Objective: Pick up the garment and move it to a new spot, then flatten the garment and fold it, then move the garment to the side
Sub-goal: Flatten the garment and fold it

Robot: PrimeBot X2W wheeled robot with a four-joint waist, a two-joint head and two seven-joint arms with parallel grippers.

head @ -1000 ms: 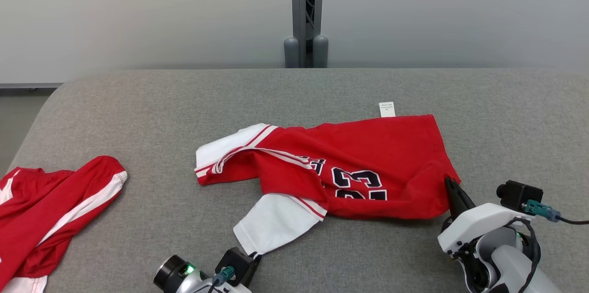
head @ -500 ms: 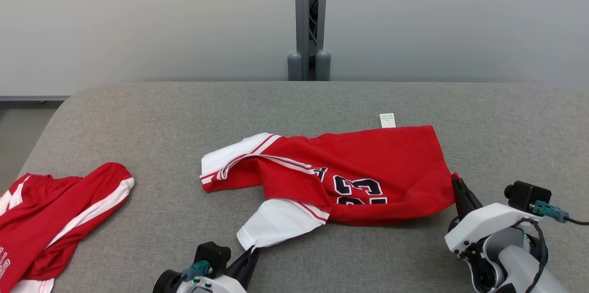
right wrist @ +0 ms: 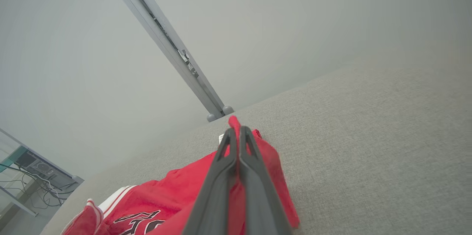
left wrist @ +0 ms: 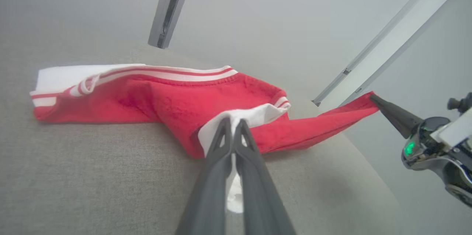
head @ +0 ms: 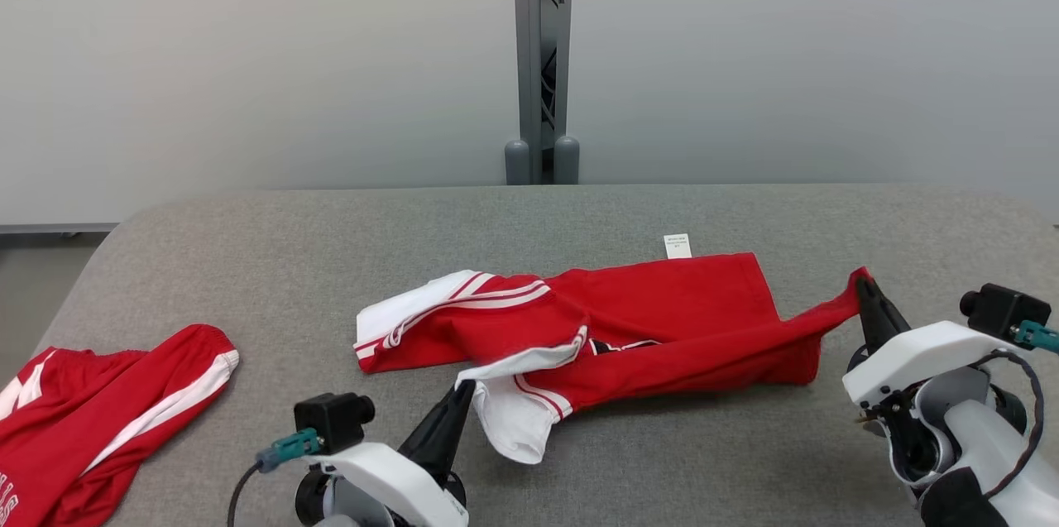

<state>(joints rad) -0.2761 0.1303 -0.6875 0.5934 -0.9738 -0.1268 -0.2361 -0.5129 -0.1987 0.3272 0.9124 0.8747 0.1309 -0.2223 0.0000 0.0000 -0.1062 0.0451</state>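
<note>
While both tools stay clenched, each has risen off the bench [head: 248, 262] since a second ago. The left tool [head: 466, 386] pinches the white sleeve [head: 513, 423] of the red garment [head: 662, 312]. That sleeve lay flat before and now hangs from the fingertips, draping down just to the tool's right. The right tool [head: 863, 285] grips the garment's red hem corner. That corner was low against the cloth earlier and is now lifted and drawn outward, so a taut red band runs from the tool's tips away to its left. Between the tools the garment's body lies on the bench, folded over itself, and the dark number that read plainly before is nearly hidden. Well off the left tool's left side rests a second red garment [head: 124, 395]. Beyond the body a small white label [head: 678, 246] sits at the far hem, and farther still stands a grey post [head: 542, 55]. The head camera has tilted, so the bench shows lower.
</note>
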